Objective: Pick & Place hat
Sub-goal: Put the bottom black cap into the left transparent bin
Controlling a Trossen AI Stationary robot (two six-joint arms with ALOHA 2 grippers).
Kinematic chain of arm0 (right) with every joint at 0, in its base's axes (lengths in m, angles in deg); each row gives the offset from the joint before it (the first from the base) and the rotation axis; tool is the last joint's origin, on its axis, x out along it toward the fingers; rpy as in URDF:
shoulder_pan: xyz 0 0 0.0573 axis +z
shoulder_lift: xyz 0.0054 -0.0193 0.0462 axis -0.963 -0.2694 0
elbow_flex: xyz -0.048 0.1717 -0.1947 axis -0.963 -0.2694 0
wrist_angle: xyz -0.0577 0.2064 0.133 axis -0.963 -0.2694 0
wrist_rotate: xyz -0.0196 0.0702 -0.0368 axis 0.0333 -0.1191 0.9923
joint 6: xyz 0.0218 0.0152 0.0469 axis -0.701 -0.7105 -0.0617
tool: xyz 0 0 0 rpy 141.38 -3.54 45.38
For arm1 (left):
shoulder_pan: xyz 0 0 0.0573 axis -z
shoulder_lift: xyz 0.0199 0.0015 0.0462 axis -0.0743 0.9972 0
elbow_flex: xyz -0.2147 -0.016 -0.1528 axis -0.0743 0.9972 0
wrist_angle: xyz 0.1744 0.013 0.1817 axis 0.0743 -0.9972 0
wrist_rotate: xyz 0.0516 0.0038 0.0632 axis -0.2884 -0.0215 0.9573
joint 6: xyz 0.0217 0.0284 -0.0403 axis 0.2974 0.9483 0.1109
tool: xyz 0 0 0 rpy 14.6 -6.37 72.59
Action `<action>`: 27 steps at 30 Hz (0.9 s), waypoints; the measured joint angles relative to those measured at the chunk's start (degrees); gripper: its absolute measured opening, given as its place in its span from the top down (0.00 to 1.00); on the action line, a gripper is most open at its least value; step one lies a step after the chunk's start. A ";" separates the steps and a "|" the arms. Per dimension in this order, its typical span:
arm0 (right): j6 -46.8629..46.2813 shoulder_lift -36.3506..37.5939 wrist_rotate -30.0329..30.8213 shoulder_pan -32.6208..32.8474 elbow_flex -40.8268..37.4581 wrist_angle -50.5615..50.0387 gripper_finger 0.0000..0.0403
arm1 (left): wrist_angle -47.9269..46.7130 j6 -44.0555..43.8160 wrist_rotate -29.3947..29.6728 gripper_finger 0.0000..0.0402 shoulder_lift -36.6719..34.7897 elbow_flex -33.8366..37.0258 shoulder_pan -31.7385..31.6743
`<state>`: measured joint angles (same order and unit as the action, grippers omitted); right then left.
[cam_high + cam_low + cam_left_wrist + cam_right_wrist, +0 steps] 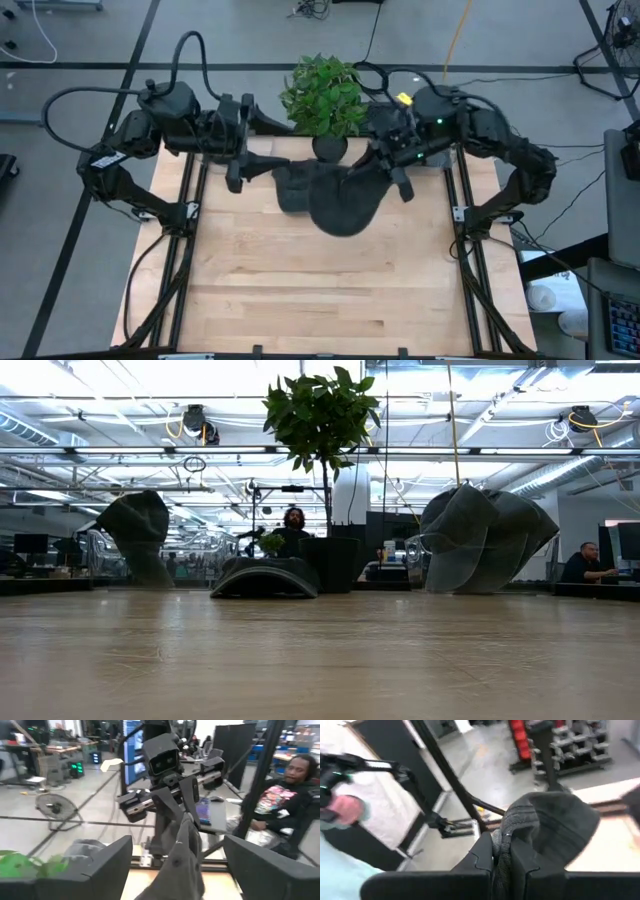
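Note:
The hat [330, 197] is dark grey knit cloth, held up between the two grippers above the table's far middle, in front of the potted plant. My right gripper [388, 165] comes from the right and is shut on the hat [555, 827]. My left gripper [236, 168] is at the hat's left side, open. In the left wrist view its fingers [112, 860] stand wide apart on either side of a ridge of the hat [186, 852] without touching it. In the low view a dark arched shape [265, 577], seemingly another hat, sits on the table, and neither gripper shows. My right gripper [502, 847] pinches a bunched fold of the hat's cloth [506, 829] between its two fingers, several layers thick. It comes from the table's right side, about level. The rest of the hat spreads out beyond the fingertips toward my left gripper. The hat is clear of the table.
A potted plant [325, 98] stands at the table's far edge just behind the hat, its dark pot [332, 565] near both grippers. Black rails [185, 215] run along the table's left and right sides. Bare wood [320, 290] fills the near half. People sit in the room beyond [280, 805].

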<state>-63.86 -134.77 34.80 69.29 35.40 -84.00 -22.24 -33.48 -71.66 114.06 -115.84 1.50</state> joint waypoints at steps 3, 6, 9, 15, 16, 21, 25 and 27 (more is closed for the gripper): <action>-0.41 -0.99 -0.70 0.04 0.04 1.06 0.97 | -0.27 -1.21 -1.83 0.21 0.00 0.00 0.01; -0.81 -2.47 -2.05 -0.03 0.09 3.07 0.97 | -1.12 -2.45 -3.72 0.23 0.00 0.00 0.00; -1.93 -3.52 -3.66 0.05 0.00 4.61 0.97 | -2.86 -3.21 -4.19 0.26 0.15 0.00 0.00; -3.44 -6.46 -6.41 0.30 0.00 7.96 0.97 | -3.32 -3.75 -7.20 0.29 2.78 -0.02 0.00; -3.66 -6.77 -6.44 0.30 0.10 8.66 0.97 | -3.44 -3.83 -7.70 0.29 3.07 -0.07 0.00; -4.30 -7.32 -6.55 0.30 0.04 7.99 0.97 | -5.47 -4.35 -10.68 0.27 5.36 -0.06 0.00; -4.30 -7.30 -6.55 0.30 0.04 7.99 0.97 | -4.42 -4.75 -13.80 0.29 7.26 -0.10 0.01; -4.30 -7.30 -6.55 0.30 0.04 7.99 0.97 | -5.17 -4.88 -14.58 0.30 7.62 0.01 0.01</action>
<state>-68.16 -142.07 28.24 69.59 35.44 -76.01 -27.40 -38.36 -86.23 121.68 -115.83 1.51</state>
